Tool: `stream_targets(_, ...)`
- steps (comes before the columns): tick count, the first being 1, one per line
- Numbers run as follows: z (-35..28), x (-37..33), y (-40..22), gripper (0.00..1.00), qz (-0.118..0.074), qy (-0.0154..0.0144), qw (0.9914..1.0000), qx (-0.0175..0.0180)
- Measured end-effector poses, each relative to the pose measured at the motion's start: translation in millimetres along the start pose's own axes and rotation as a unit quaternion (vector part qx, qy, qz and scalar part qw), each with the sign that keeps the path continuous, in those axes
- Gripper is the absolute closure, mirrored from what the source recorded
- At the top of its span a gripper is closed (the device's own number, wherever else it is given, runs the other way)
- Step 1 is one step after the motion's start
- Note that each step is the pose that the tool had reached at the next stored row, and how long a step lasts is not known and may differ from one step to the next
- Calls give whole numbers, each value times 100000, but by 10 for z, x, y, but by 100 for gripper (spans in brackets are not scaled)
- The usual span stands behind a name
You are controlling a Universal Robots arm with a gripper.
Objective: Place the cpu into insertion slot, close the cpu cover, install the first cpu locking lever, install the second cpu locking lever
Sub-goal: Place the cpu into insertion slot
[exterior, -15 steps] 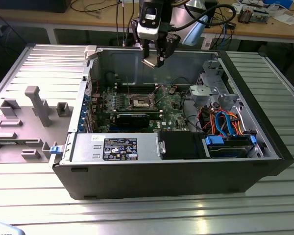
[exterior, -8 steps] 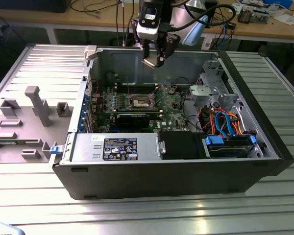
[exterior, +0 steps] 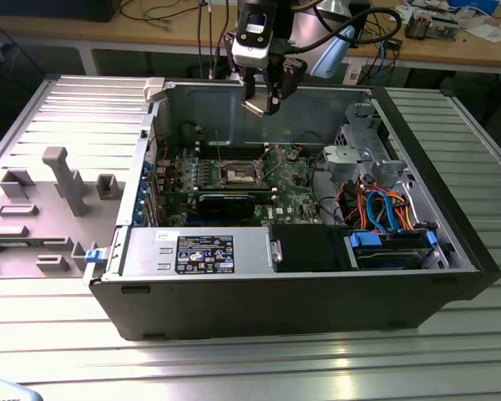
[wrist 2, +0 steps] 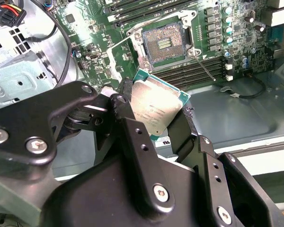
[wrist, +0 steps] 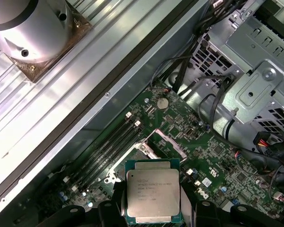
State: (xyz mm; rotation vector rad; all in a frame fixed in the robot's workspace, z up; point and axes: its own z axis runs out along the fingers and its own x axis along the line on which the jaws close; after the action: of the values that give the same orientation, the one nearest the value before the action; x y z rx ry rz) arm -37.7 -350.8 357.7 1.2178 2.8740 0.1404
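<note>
One cpu (wrist 2: pixel 155 108), square with no long axis and its metal top facing the wrist cameras, is clamped by opposite edges in the gripper (exterior: pixel 262 102), high over the open computer case (exterior: pixel 275 305). The insertion slot (wrist 2: pixel 164 41) lies below on the green motherboard (exterior: pixel 297 177), well apart, with its dark centre uncovered.

Exterior view overlooks the computer case (exterior: pixel 317 305); both wrist views look down closely on its motherboard (wrist 2: pixel 260 56) (wrist: pixel 217 156).
</note>
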Motion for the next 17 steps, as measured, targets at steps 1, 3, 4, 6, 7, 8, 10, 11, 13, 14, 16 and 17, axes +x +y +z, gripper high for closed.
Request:
stream_targets(1,0,0,0,45,92,-11,100000,4)
stream_targets(3,0,0,0,45,248,-22,100000,0)
stream_targets(4,0,0,0,45,321,-31,99999,-4)
stream_targets(6,0,0,0,45,523,-47,99999,-8)
stream_targets(7,0,0,0,45,610,-56,99998,-11)
stream_targets(8,0,0,0,45,690,-62,99998,-10)
stream_targets(10,0,0,0,45,835,-76,99996,-16)
stream_targets(11,0,0,0,45,906,-84,99996,-15)
stream_targets(13,0,0,0,45,1050,-97,99994,-17)
stream_targets(14,0,0,0,45,1121,-100,99994,-19)
stream_targets(16,0,0,0,45,1298,-118,99992,-23)
stream_targets(17,0,0,0,45,1375,-127,99990,-24)
